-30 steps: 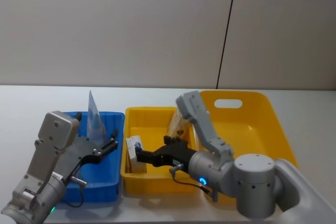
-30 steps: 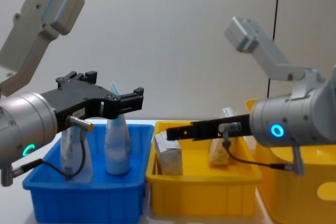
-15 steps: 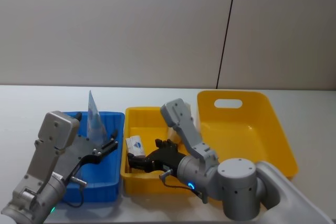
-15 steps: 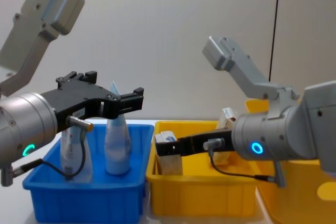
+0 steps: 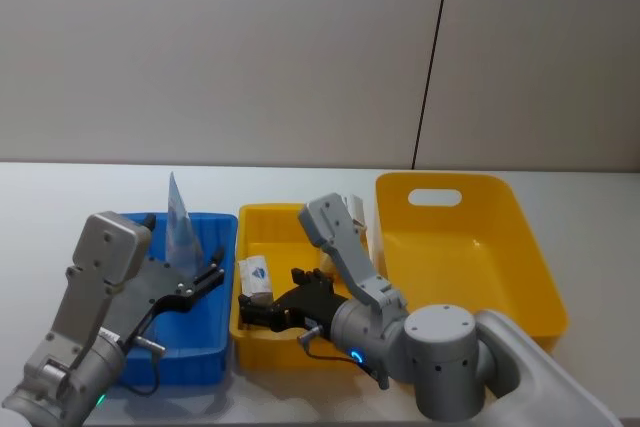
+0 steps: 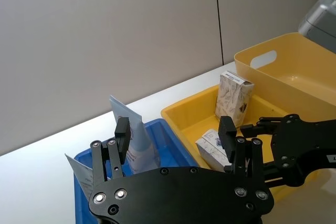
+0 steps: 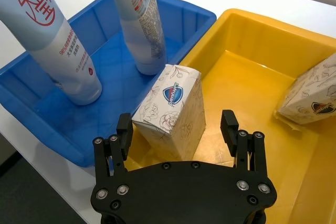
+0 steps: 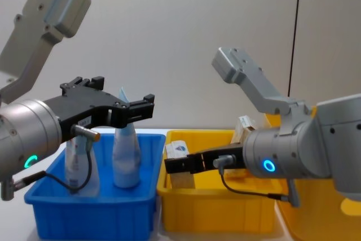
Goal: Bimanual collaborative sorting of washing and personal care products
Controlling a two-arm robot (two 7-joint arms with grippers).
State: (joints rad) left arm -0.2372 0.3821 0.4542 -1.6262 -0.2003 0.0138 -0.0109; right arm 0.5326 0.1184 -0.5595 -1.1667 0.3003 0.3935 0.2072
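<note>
item: white carton (image 7: 170, 111), blue logo on its top face. stood upright in the small yellow bin (image 8: 214, 210), at the end next to the blue bin (image 8: 90, 213).

item: tan packet (image 7: 312, 95), dark emblem. sat tilted in the same small yellow bin, toward its far right corner, well apart from the carton.

item: two pale pouches, red markings, pointed tops. both stood upright in the blue bin, the nearer pouch (image 7: 50, 40) beside the farther pouch (image 7: 137, 19).

item: large yellow bin (image 5: 500, 237), handle slot in its far wall. stood on the white table (image 5: 60, 197) to the right of the small yellow bin.

item: right gripper (image 7: 176, 124). held at about rim height over the near side of the small yellow bin, jaws spread, one finger on each side of the white carton. carton sat between the fingers; whether either finger touched it could not be told.

item: left gripper (image 6: 174, 124). hovered above the blue bin, jaws spread wide, nothing held. the farther pouch's pointed top was just beside one finger.
</note>
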